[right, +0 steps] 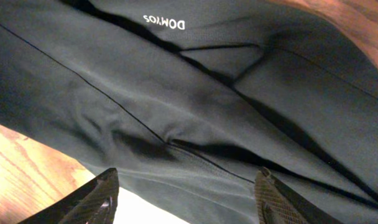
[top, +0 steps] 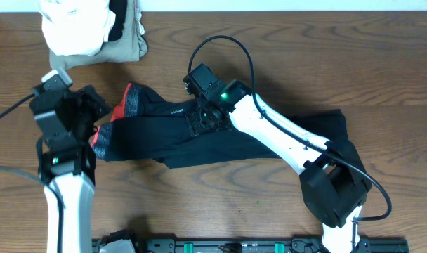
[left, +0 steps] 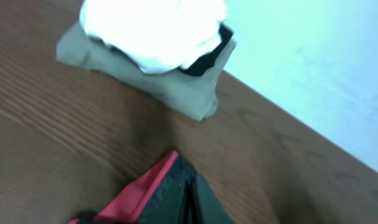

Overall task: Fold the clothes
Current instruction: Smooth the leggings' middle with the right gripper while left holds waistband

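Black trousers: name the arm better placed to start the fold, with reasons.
Left, probably. The left gripper is shut above the red-edged waistband of the black trousers, empty but near an end that could be carried over. The right gripper hangs open above the middle, holding nothing.

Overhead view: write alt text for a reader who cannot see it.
A black garment lies stretched across a wooden table, the left gripper shut above its red-edged waistband and the right gripper open over its middle. A white cloth sits on a khaki folded garment at the top left.
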Controlling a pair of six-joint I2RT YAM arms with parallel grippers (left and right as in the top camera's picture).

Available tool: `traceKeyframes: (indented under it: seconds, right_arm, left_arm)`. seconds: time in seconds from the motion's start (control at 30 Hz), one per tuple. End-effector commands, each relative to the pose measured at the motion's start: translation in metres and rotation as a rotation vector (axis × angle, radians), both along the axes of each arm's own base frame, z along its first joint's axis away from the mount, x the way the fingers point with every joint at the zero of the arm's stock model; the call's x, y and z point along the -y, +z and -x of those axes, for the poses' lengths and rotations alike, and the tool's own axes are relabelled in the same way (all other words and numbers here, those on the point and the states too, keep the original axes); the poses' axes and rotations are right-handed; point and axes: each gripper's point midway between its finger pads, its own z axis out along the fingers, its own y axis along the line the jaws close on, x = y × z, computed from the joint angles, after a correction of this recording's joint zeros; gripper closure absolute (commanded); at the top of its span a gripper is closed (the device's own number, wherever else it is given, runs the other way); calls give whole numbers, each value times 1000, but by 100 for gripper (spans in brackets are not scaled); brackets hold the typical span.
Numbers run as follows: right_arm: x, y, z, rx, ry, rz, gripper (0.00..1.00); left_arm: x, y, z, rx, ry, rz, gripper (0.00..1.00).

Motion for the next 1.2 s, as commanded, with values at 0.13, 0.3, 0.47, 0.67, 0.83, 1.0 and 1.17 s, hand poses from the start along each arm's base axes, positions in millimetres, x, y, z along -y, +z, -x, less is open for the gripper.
traceKeyframes:
  seconds: [0.13, 0.3, 0.47, 0.67, 0.83, 1.0, 1.17]
  right_arm:
    - [1, 12, -5, 93, 95, 17, 18]
    - [-20, 25, -20, 214, 229, -51, 12]
    - [-34, 29, -28, 279, 297, -94, 9]
    - [-47, 9, -33, 295, 367, -106, 3]
    - [-50, -25, -32, 296, 477, -58, 1]
    - [-48, -48, -31, 287, 546, -21, 1]
    - [-52, -57, -29, 284, 574, -26, 1]
  left_arm:
    - [-1, -38, -6, -126, 1, 42, 30]
    - [1, -53, 6, -204, 1, 52, 11]
    - [-47, -58, 23, -219, 306, 139, 2]
    - [-76, -87, 69, -349, 512, 315, 2]
    - [-74, -102, 92, -448, 547, 351, 2]
    - [-69, -107, 100, -489, 549, 361, 2]
    - [-69, -109, 101, -496, 550, 362, 2]
